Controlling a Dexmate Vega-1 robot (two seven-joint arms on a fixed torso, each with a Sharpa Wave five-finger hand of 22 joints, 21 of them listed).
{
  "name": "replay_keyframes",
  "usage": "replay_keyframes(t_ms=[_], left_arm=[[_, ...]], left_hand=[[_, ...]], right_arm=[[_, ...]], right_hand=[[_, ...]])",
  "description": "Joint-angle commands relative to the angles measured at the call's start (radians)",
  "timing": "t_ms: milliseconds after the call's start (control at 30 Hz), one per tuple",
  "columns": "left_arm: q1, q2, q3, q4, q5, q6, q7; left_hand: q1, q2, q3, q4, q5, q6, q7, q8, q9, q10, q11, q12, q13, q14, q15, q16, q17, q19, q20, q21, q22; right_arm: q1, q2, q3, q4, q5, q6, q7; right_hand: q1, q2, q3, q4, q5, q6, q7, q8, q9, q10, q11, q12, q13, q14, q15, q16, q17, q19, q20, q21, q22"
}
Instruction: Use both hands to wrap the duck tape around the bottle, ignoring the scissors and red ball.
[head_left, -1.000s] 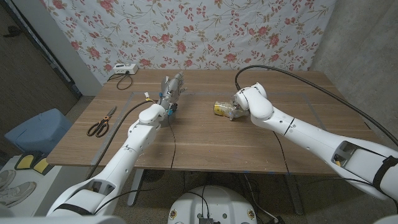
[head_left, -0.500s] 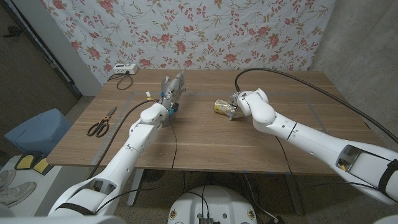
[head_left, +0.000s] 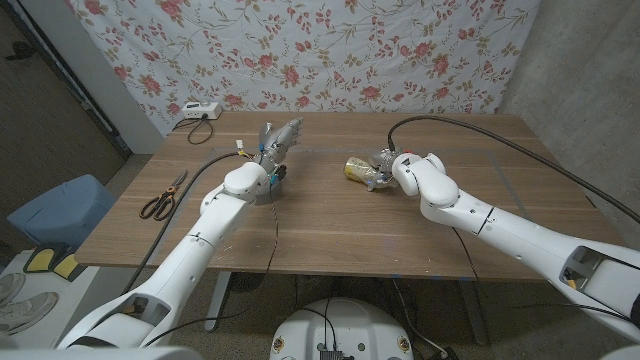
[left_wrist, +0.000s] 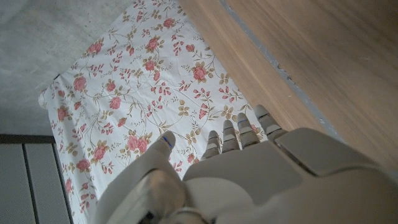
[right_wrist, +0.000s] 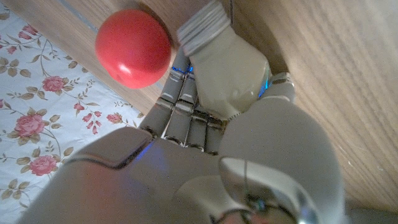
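From the head view, the wooden table has both arms reaching over it. The left hand is up near the far middle of the table. Its fingers are stretched out and apart, and it holds nothing. The right hand is at the bottle, which lies on its side near the middle of the table, with yellow on it. The hand touches the bottle's end, but the arm hides the fingers from here. The scissors lie well apart, by the table's left edge. A white box with a cord sits at the far left corner. A flowered cloth hangs behind the table.

In the left wrist view, the left hand has its fingers straight and a little spread, with nothing in them. The wood and the flowered cloth show past them.

In the right wrist view, the right hand has its fingers curled around the bottle, gripping it. The bottle's ridged cap points away from the hand. The red ball sits just beside the cap, on the wood. I cannot pick out the tape in any view.
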Motion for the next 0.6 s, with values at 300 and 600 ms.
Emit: replay_keyframes(t_ms=[300, 600], left_arm=[[0.196, 0.321, 0.174, -0.745, 0.494, 0.571, 0.147], [0.203, 0.391, 0.292, -0.886, 0.743, 0.851, 0.092]], left_hand=[[0.082, -0.066, 0.009, -0.104, -0.085, 0.204, 0.003, 0.041, 0.011, 0.180, -0.005, 0.048, 0.018, 0.117, -0.029, 0.034, 0.023, 0.016, 0.033, -0.010, 0.008], [0.086, -0.078, 0.007, -0.130, -0.128, 0.295, 0.015, 0.055, 0.015, 0.294, 0.006, 0.088, 0.038, 0.220, -0.040, 0.084, 0.050, 0.076, 0.037, 0.010, 0.017]], right_arm=[[-0.084, -0.085, 0.073, -0.079, 0.176, 0.015, -0.442], [-0.090, -0.100, 0.081, -0.087, 0.204, 0.040, -0.502]], right_hand=[[0.062, 0.046, 0.333, 0.142, -0.013, 0.249, -0.181, 0.001, 0.007, 0.249, -0.151, 0.117, 0.011, 0.114, -0.208, 0.017, 0.023, -0.019, -0.020, 0.031, -0.006], [0.069, 0.041, 0.334, 0.136, -0.015, 0.260, -0.176, -0.007, 0.003, 0.252, -0.147, 0.111, 0.002, 0.120, -0.208, 0.018, 0.030, -0.020, -0.021, 0.042, -0.008]])
